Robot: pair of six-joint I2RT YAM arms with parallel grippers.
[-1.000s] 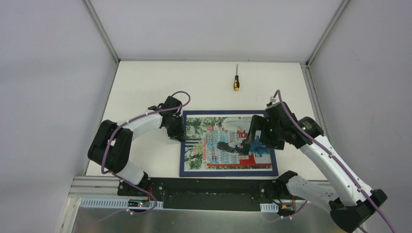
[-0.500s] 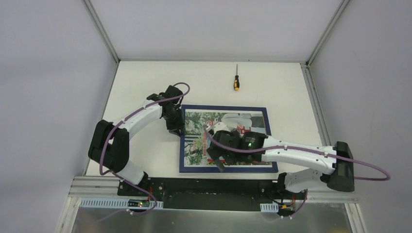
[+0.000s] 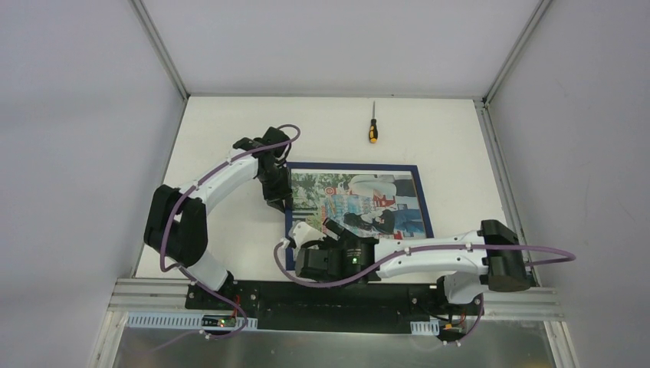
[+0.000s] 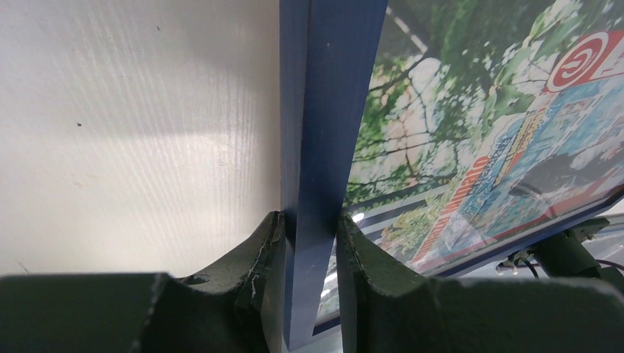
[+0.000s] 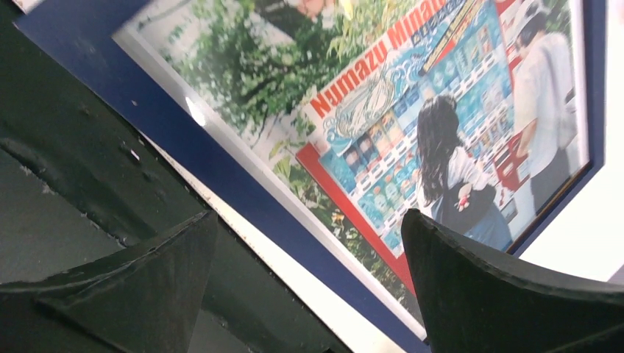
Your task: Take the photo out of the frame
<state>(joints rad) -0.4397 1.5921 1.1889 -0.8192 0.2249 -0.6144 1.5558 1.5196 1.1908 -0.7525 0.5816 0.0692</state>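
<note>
Looking down from the top camera, I see the thin dark-blue rectangular picture frame [image 3: 352,165] face up on the white table [image 3: 222,130] at the centre of the view, the colourful rectangular photo [image 3: 345,192] of foliage, red lettering and dark-haired people inside it. My left gripper [image 4: 313,228] is clenched on the upper part of the frame's left rail, one finger on each side of the blue edge. My right gripper [image 5: 309,287] hangs over the frame's lower left part, jaws spread wide and grasping nothing.
</note>
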